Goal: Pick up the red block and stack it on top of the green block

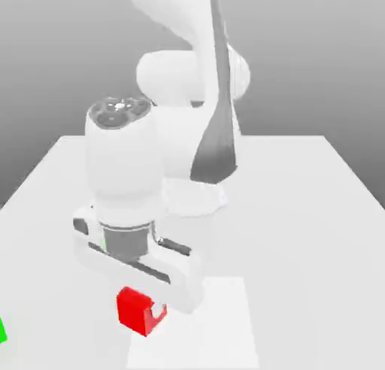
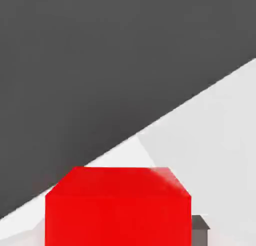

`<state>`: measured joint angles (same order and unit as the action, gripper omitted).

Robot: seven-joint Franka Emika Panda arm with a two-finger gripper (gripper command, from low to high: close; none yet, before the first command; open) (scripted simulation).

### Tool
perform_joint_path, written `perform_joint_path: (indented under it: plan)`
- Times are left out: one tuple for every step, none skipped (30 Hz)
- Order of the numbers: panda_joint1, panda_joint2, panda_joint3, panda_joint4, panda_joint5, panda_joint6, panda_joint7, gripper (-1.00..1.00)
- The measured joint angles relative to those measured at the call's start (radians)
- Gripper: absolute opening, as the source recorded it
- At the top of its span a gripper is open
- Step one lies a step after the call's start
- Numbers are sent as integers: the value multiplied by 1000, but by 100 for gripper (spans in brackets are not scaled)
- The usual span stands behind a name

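in the exterior view, the white franka panda arm is seen bent forward over a pale grey matte table, its wrist pointing down toward the near part of the surface. the white two-finger gripper is found low, close to the table, with the small bright red cube with plain matte faces directly beneath the hand. a pale fingertip is seen pressed against the face of the red block turned toward the exterior view's right; the opposite finger is hidden behind the block and the hand. the fingers appear to be closed around the red block, gripping it from two sides. whether the block is resting on the table or raised just above it cannot be told.

a lighter white rectangular patch is marked on the table just beside the block, toward the exterior view's right.

the small bright green block is seen only as a sliver at the edge of the exterior view's left, well apart from the red block and the gripper.

in the hand view, the red block is seen very near the camera, with a dark grey finger pad touching one of its sides, and the pale table and a dark grey background beyond it.
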<state>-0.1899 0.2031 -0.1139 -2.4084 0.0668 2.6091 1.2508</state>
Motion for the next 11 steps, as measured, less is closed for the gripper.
perform_joint_path:
  plan:
    - [-22, 8, -27, 20, 10, -12, 30, -100]
    - [-42, 17, -55, 39, 21, -24, 59, -100]
    - [-63, 25, -82, 58, 32, -36, 88, -100]
    - [-86, 45, -106, 82, 47, -42, 116, -100]
    - [-111, 78, -127, 110, 68, -41, 140, -100]
    - [-139, 126, -142, 143, 98, -29, 159, -100]
    - [-170, 186, -145, 174, 132, -5, 171, -100]
    - [-187, 221, -146, 190, 152, 11, 175, 100]
    - [-187, 221, -146, 190, 152, 11, 175, 100]
    - [-187, 221, -146, 190, 152, 11, 175, 100]
    - [-187, 221, -146, 190, 152, 11, 175, 100]
